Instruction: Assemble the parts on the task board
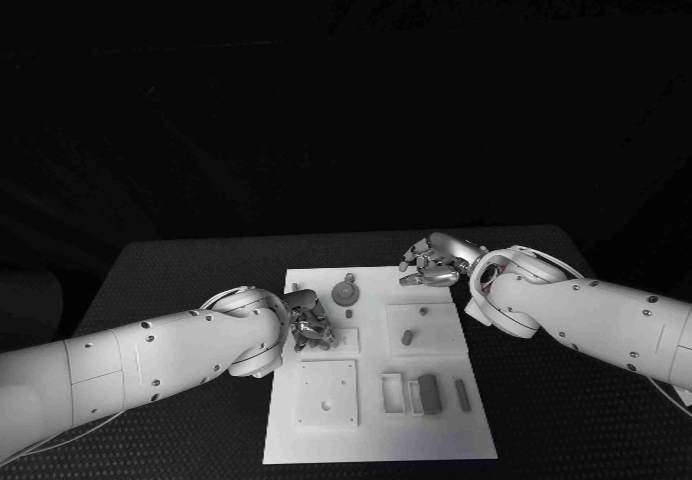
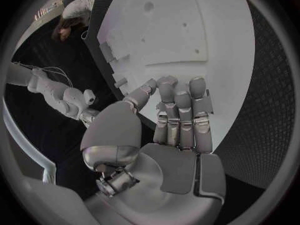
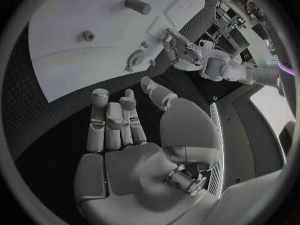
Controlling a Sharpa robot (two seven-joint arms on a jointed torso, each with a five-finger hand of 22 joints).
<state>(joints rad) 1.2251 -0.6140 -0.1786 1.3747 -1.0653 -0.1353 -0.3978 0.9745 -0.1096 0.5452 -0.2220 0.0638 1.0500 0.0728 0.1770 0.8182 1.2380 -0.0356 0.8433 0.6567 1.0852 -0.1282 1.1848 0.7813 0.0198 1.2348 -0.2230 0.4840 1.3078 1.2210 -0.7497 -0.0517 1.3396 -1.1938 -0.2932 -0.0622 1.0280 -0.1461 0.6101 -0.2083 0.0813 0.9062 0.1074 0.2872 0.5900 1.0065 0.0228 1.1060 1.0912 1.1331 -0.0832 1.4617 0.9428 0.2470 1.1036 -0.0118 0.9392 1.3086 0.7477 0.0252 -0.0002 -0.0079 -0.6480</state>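
The white task board [image 1: 378,440] lies flat in the middle of the black table [image 1: 173,270], its long side running near to far. Small grey parts sit on it: a round, keyhole-shaped piece [image 1: 345,292] near the far edge, a short peg [image 1: 408,337] at the centre-right, and upright blocks [image 1: 424,394] on the near right. The left hand [image 1: 306,322] hovers over the board's left edge, fingers curled and close together, holding nothing. The right hand [image 1: 431,262] hangs above the far right corner, fingers loosely apart and empty.
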